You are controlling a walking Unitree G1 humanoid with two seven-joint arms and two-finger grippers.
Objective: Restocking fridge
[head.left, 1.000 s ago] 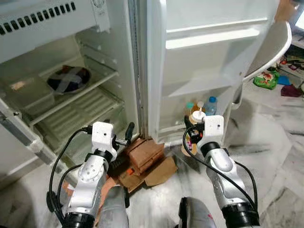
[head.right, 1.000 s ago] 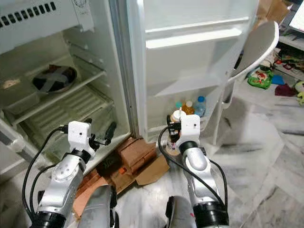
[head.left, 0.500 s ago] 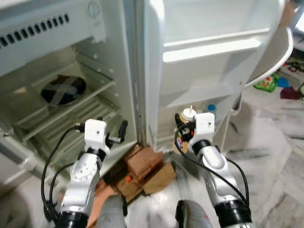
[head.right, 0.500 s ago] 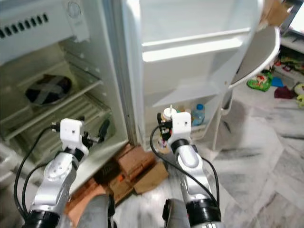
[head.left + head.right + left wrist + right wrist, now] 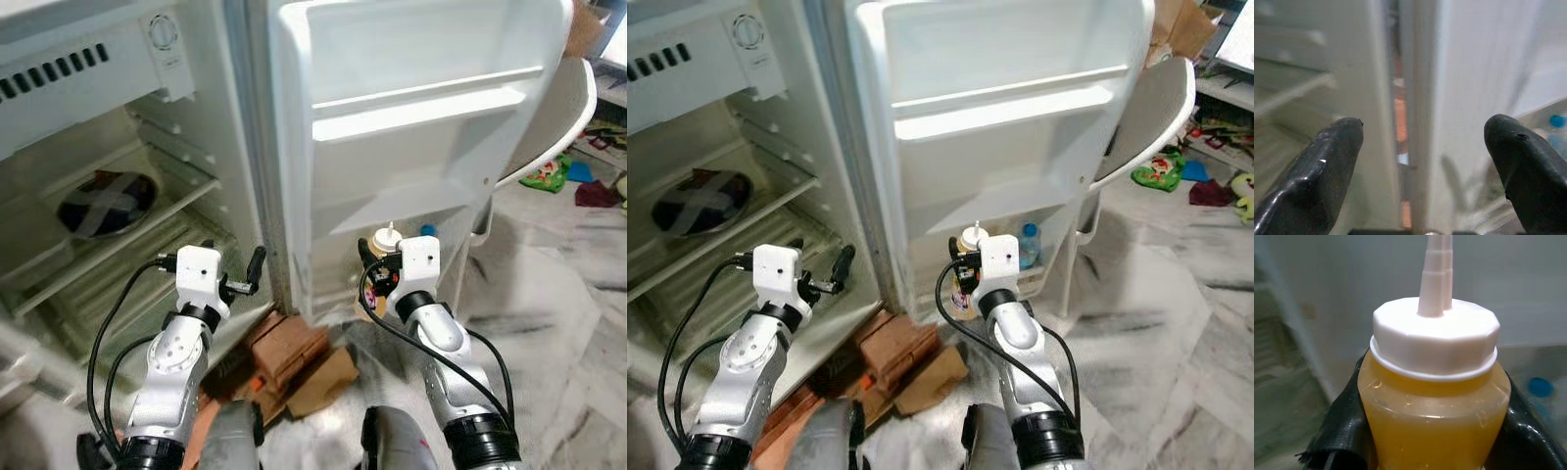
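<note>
A squeeze bottle (image 5: 1434,396) of yellow-orange sauce with a white nozzle cap (image 5: 385,238) stands upright in my right gripper (image 5: 378,268), which is shut on it. It is held just in front of the bottom shelf of the open fridge door (image 5: 411,117). A blue-capped bottle (image 5: 1027,236) stands in that shelf behind it. My left gripper (image 5: 251,275) is open with nothing between its fingers (image 5: 1327,166). It points at the hinge gap between the fridge body and the door.
A dark covered bowl (image 5: 101,204) sits on a clear shelf inside the fridge. Brown boxes and flattened cardboard (image 5: 292,358) lie on the floor under the door. A white chair (image 5: 565,106) stands behind the door, with toys (image 5: 549,168) on the marble floor.
The whole view has shifted, so the camera moved. The right gripper with the bottle now sits closer to the bottom door shelf. The left gripper keeps its pose, still open.
</note>
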